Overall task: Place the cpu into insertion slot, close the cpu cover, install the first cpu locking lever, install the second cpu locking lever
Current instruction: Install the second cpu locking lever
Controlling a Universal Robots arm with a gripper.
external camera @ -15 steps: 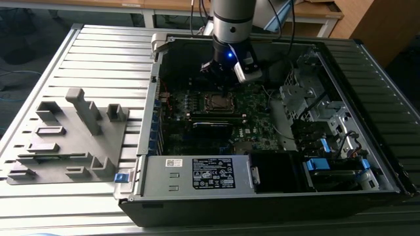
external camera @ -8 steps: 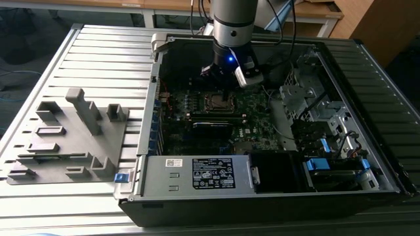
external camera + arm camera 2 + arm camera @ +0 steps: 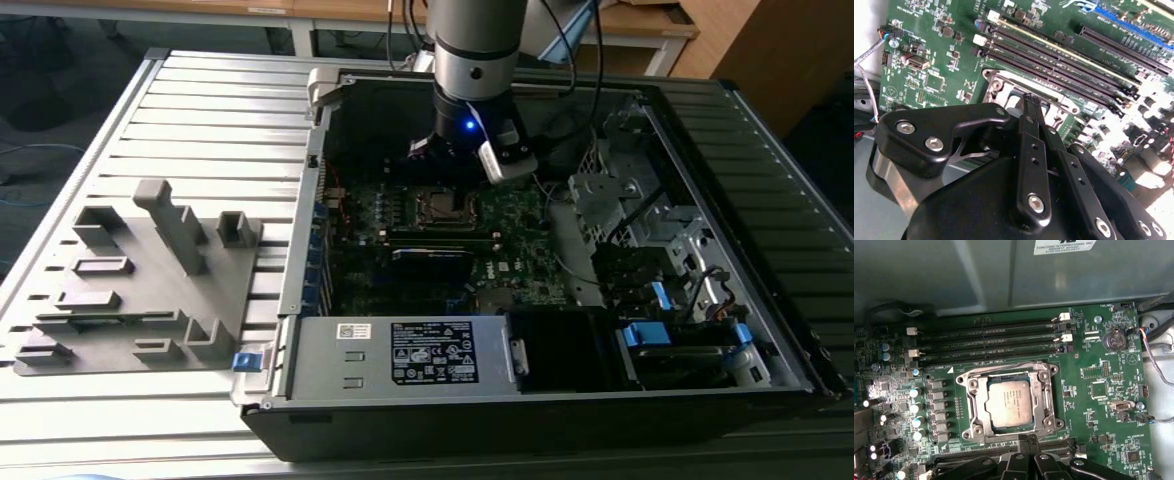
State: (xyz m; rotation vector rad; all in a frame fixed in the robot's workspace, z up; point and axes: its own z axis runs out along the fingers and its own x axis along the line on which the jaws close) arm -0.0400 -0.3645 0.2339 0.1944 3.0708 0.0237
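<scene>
Two black fingers (image 3: 1029, 150) of my gripper (image 3: 1026, 440) sit pressed together, nothing between them, low in the frame in both wrist views. Their tips hang at the near edge of the insertion slot (image 3: 971, 412). In the first wrist view, the cpu (image 3: 1009, 403) lies flat in that slot at frame centre, its dull grey top showing through the window of the cpu cover (image 3: 1041, 395), which lies down over it. Beyond the slot run long black memory slots (image 3: 989, 342), then a grey metal wall (image 3: 1004, 270) across the top. In the exterior view, I see the arm (image 3: 474, 50) reaching down from the top centre into the open computer case (image 3: 747, 300), over the green motherboard (image 3: 521, 250). A labelled power supply (image 3: 400, 355) fills the case's lower part, and a grey fixture (image 3: 140, 280) rests on the slatted counter (image 3: 214, 110) at left.
</scene>
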